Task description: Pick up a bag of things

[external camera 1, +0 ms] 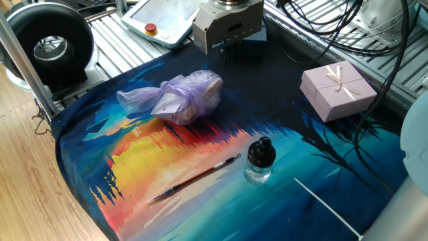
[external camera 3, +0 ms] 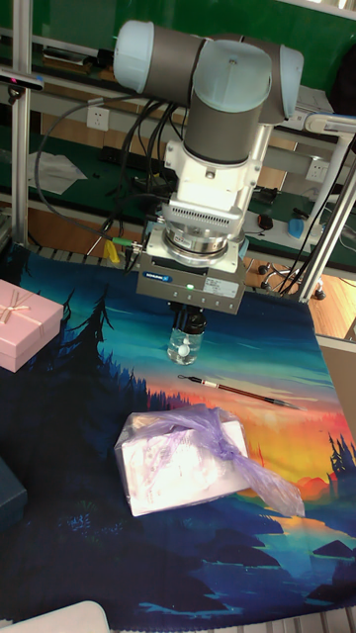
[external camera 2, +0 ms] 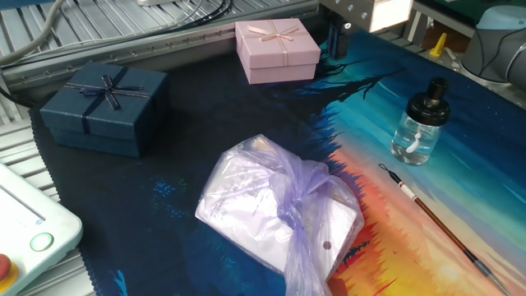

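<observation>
The bag of things (external camera 1: 184,94) is a lumpy, knotted pale lilac plastic bag lying on the painted cloth, its wrinkly tail trailing to one side. It also shows as the bag (external camera 2: 271,205) near the front of the other fixed view and as the bag (external camera 3: 183,465) low in the tall view. My gripper (external camera 3: 188,324) hangs above the cloth, well apart from the bag. Its dark fingers stand close together with nothing between them. The gripper (external camera 1: 227,48) sits at the top edge, as does the gripper (external camera 2: 337,39).
A pink gift box (external camera 2: 277,49) with a ribbon bow and a dark navy gift box (external camera 2: 104,107) stand at the cloth's far side. A glass bottle (external camera 1: 259,161) with a black cap and a thin brush (external camera 1: 197,177) lie on the coloured part. Cables and a pendant (external camera 1: 164,20) border the cloth.
</observation>
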